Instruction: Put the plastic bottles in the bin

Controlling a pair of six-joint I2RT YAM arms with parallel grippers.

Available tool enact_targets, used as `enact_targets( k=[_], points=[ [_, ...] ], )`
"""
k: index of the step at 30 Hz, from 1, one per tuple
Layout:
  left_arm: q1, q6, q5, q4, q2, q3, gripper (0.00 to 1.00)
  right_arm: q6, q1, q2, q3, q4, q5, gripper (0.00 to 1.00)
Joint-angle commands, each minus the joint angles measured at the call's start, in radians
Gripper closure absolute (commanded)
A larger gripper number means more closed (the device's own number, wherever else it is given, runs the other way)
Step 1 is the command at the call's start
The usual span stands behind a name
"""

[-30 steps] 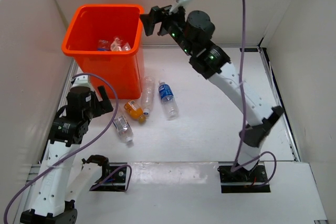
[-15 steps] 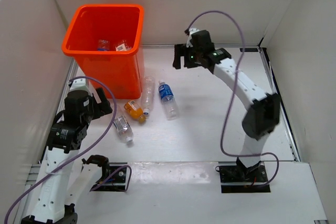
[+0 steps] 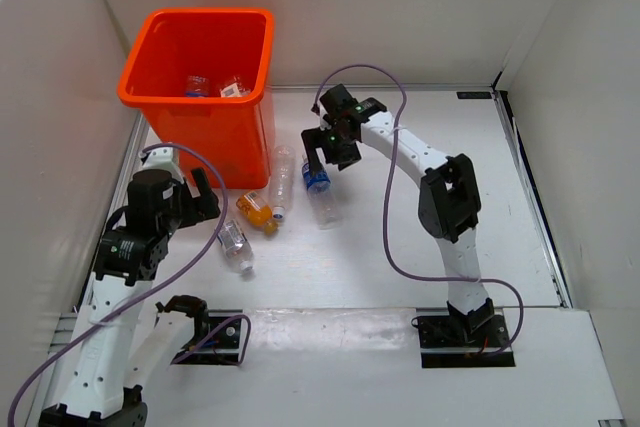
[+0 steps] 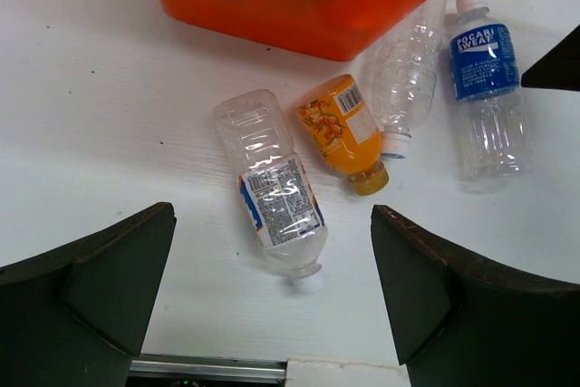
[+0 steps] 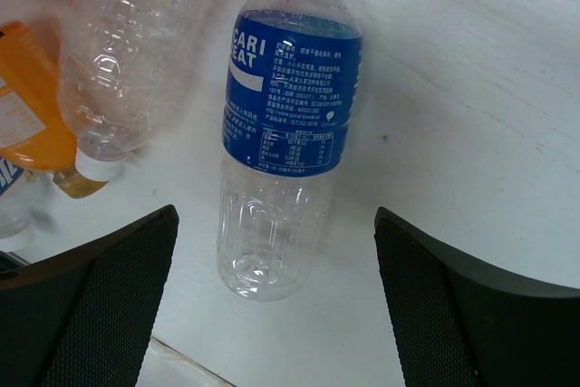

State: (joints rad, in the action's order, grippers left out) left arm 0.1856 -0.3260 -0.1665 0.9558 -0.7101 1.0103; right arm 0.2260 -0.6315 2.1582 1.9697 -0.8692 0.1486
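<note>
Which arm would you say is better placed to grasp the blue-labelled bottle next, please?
Right. The right hand hovers open over the blue-labelled bottle, framed between its fingers in the wrist view. The left hand, also open, sits over the white-labelled bottle instead.

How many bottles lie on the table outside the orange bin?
4: blue-labelled bottle below the right gripper, bare bottle beside the bin, orange bottle next to it, white-labelled bottle nearest the left gripper. None seem hidden.
</note>
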Motion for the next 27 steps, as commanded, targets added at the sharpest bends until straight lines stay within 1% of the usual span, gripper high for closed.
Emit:
enact_targets(
  k=[1,7,14,17,21,23,26,27],
  points=[
    [0.002,0.015,0.044,-0.025,-0.008,-0.003,0.00,-0.001,-0.002,0.029,0.046,-0.044,0.019,0.10],
    [0.000,0.018,0.044,-0.031,0.008,-0.010,0.00,0.012,-0.014,0.110,0.083,-0.106,0.011,0.10],
    [0.000,0.018,0.044,-0.034,0.017,-0.013,0.00,-0.002,-0.027,0.149,0.109,-0.146,0.002,0.10],
    [0.002,0.021,0.047,-0.031,0.020,-0.010,0.00,-0.014,-0.031,0.166,0.121,-0.168,-0.004,0.14],
    [-0.001,0.018,0.047,-0.031,0.023,-0.012,0.00,-0.016,-0.033,0.180,0.124,-0.182,0.002,0.21],
    [0.003,0.022,0.045,-0.029,0.024,-0.010,0.00,-0.014,-0.031,0.178,0.120,-0.180,0.000,0.27],
    [0.000,0.019,0.047,-0.029,0.024,-0.012,0.00,-0.011,-0.030,0.163,0.101,-0.175,-0.001,0.40],
    [0.002,0.022,0.047,-0.031,0.026,-0.012,0.00,-0.010,-0.025,0.160,0.080,-0.172,0.009,0.50]
  ],
)
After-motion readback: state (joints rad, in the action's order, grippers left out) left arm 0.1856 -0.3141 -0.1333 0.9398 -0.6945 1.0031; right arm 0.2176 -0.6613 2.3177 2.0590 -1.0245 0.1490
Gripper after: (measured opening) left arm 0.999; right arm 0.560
